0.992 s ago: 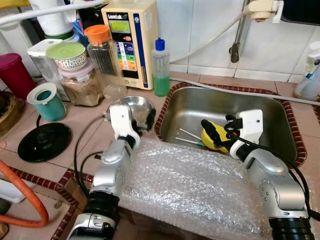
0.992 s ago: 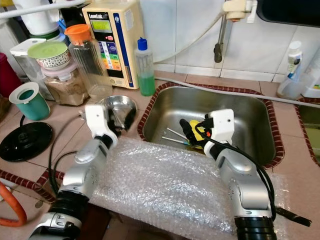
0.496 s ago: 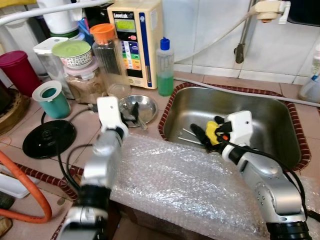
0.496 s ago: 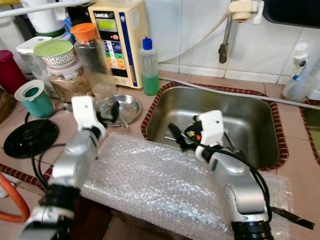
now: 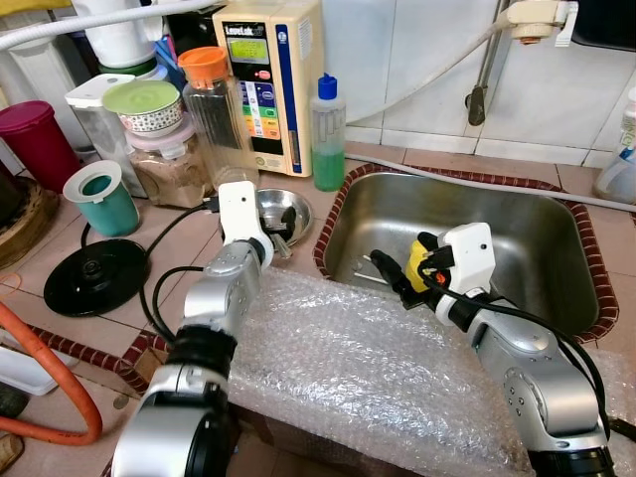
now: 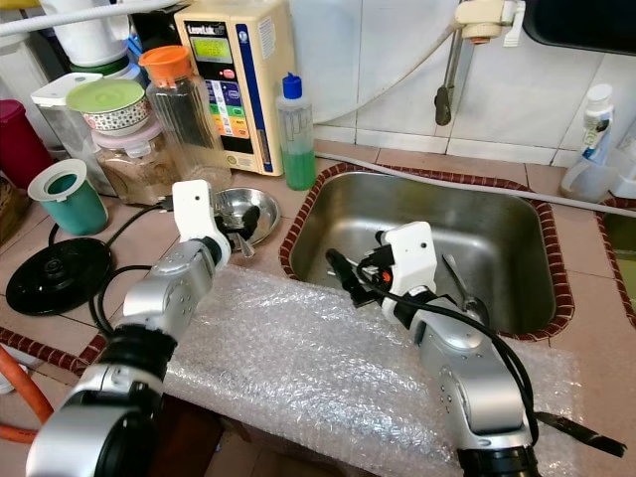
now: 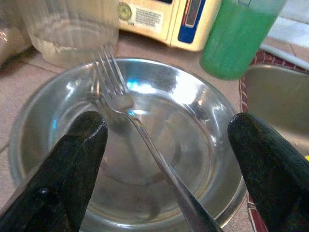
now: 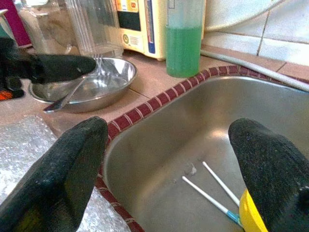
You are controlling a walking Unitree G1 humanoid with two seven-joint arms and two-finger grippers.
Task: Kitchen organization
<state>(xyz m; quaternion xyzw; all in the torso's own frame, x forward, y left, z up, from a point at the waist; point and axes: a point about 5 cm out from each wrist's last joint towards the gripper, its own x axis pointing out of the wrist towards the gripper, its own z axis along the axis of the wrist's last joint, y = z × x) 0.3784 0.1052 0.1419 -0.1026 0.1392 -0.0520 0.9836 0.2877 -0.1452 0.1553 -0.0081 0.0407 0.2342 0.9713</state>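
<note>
— Grippers first: where is the left gripper (image 7: 164, 140)?

— It hangs just over the steel bowl (image 5: 281, 211) on the tiled counter (image 5: 169, 238), its two black fingers (image 7: 72, 159) spread wide apart and closed on nothing.

— What lies in the bowl?

— A fork (image 7: 133, 121) lies in it, tines toward the clear glass pitcher (image 5: 214, 114) with the orange lid, handle running up over the near rim between the spread fingers.

— What stands left of that?

— A teal cup (image 5: 99, 199), a black round kettle base (image 5: 91, 277) with its cord, and jars stacked behind. Behind the bowl stand a cream water machine (image 5: 270, 84) and a bottle of green liquid (image 5: 329, 134).

— And to the right?

— The steel sink (image 5: 517, 238) with its red tile border. The right gripper (image 8: 169, 159) is held above the sink's near left part, fingers (image 8: 63, 164) likewise parted and holding nothing. In the basin below lie two thin white sticks (image 8: 212, 191) and a yellow object (image 8: 251, 217), partly hidden by a finger. A spoon (image 6: 465, 293) rests on the basin floor further right.

— Anything in front?

— A sheet of bubble wrap (image 5: 388, 388) covers the counter's near edge under both arms.
</note>
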